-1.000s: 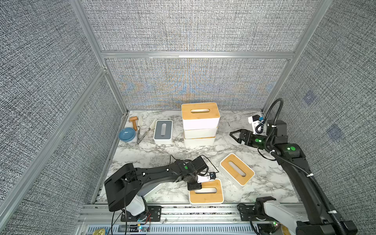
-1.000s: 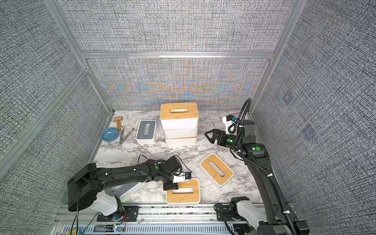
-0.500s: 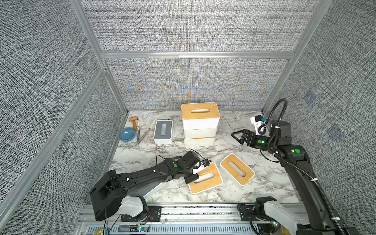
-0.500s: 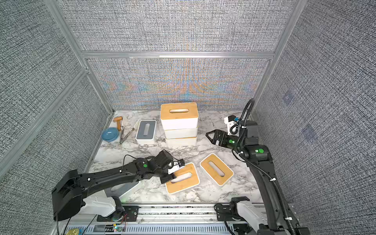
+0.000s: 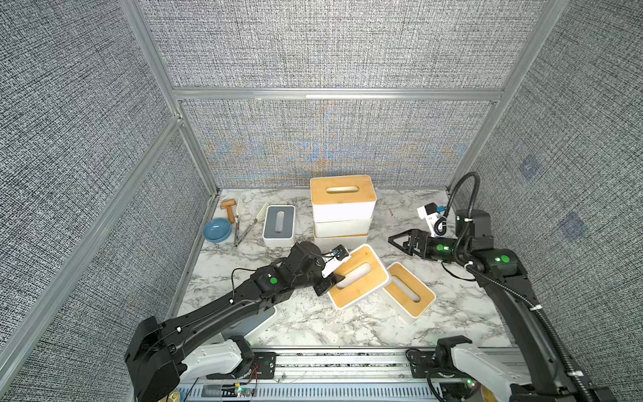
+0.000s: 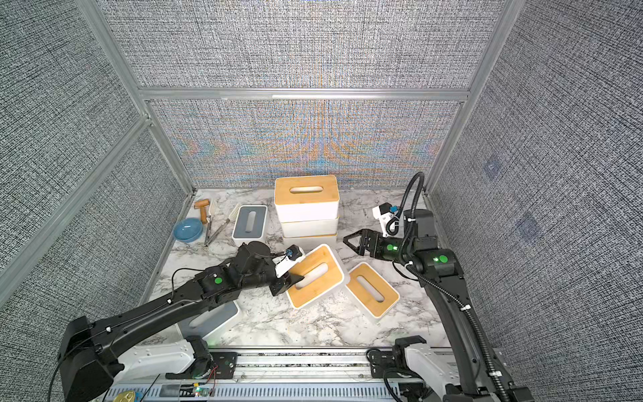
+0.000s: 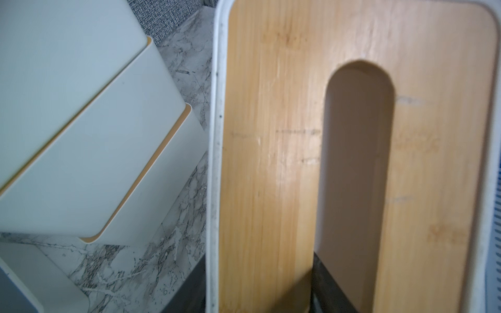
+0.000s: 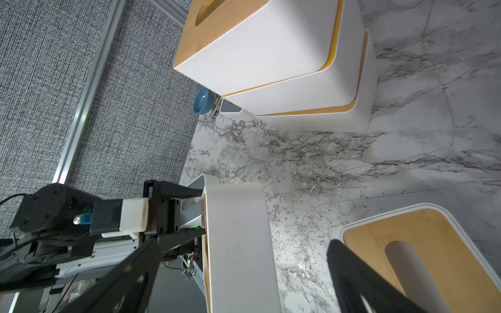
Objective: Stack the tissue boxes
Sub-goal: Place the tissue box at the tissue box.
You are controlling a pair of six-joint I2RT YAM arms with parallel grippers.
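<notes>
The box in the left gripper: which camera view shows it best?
A top view: the held box shows nearly whole, lid and slot, with the left gripper at one short end. The left wrist view shows part of the lid, blurred; the right wrist view, mostly its white wall.

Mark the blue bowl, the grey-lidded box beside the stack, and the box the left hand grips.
blue bowl (image 5: 217, 229): in a top view, inner bottom.
grey-lidded box (image 5: 288, 224): in a top view, lid beside slot.
gripped box (image 5: 365, 286): in a top view, bamboo lid beside slot.
</notes>
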